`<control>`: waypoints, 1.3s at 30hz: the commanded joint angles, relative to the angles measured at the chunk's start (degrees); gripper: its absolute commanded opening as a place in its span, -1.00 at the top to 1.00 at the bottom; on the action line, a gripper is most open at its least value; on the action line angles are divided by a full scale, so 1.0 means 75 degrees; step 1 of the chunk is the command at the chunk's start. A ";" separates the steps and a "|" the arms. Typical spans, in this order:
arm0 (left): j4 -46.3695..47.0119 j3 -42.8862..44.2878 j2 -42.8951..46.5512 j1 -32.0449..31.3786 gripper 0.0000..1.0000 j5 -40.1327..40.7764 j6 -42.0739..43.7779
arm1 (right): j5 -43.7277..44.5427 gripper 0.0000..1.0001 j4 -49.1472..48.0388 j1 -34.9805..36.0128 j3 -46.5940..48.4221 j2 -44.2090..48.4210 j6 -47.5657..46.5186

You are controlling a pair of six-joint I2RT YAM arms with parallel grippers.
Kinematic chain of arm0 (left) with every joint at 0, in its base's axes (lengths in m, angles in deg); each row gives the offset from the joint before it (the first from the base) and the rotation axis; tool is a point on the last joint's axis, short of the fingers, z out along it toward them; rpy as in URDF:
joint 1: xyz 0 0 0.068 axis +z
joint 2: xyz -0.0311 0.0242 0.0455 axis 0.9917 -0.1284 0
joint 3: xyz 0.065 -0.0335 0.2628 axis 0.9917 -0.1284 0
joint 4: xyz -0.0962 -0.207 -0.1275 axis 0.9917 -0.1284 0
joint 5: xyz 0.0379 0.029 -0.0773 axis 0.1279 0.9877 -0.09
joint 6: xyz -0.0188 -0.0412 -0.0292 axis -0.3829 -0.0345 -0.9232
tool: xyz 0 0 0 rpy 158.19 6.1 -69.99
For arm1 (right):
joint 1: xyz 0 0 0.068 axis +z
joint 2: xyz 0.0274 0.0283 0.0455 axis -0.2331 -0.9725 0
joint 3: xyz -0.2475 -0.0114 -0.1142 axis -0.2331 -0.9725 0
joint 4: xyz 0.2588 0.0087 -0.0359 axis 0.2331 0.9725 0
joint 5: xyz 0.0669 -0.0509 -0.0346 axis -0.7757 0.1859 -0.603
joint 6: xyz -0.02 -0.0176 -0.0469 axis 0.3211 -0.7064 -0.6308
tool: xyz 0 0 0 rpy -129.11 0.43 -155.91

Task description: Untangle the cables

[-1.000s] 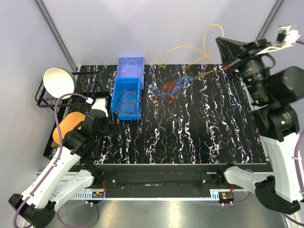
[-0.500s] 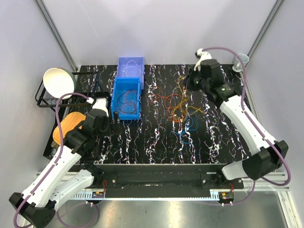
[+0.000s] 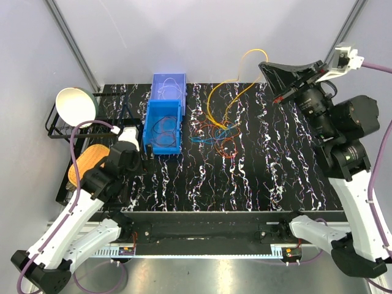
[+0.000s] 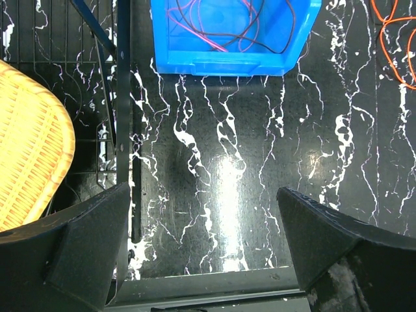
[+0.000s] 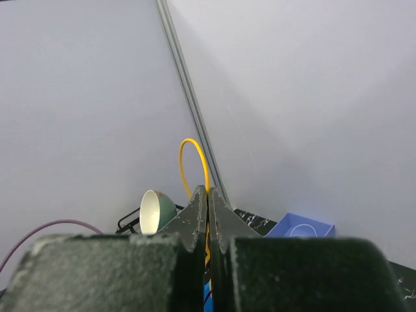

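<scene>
Blue bin (image 3: 163,150): no lettering legible.
Cables (image 3: 219,131): no markings legible.
Left arm (image 3: 101,180): no brand or number legible.
Right arm (image 3: 349,119): no brand or number legible.
Table (image 3: 275,171): white veining only, no text.

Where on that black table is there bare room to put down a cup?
The near half of the table is bare, from the blue bin and cable tangle to the front edge; so is the right side beyond the tangle. Crowded: the middle back, where the right gripper holds up a yellow cable, and the rack at the left.
</scene>
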 commanded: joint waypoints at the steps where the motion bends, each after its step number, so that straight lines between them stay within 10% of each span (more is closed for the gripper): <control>1: 0.0352 0.0159 0.0269 -0.0066 -0.97 -0.0265 0.0051 | 0.0348 1.00 0.0095 0.0010 -0.0575 -0.0509 0.0148; 10: 0.1802 0.0030 0.0013 -0.0417 -0.97 -0.1402 -0.0661 | -0.0072 1.00 0.0204 0.0022 -0.2087 -0.0803 0.0781; 23: 0.7252 0.0580 -0.2694 -0.2023 -0.96 -0.2348 0.0671 | -0.0295 1.00 0.0555 0.0021 -0.2534 0.0087 0.0594; 39: 0.7794 0.2010 -0.4522 -0.2082 -0.97 -0.3477 0.1656 | -0.0623 1.00 0.0672 0.0021 -0.2405 0.0263 0.0687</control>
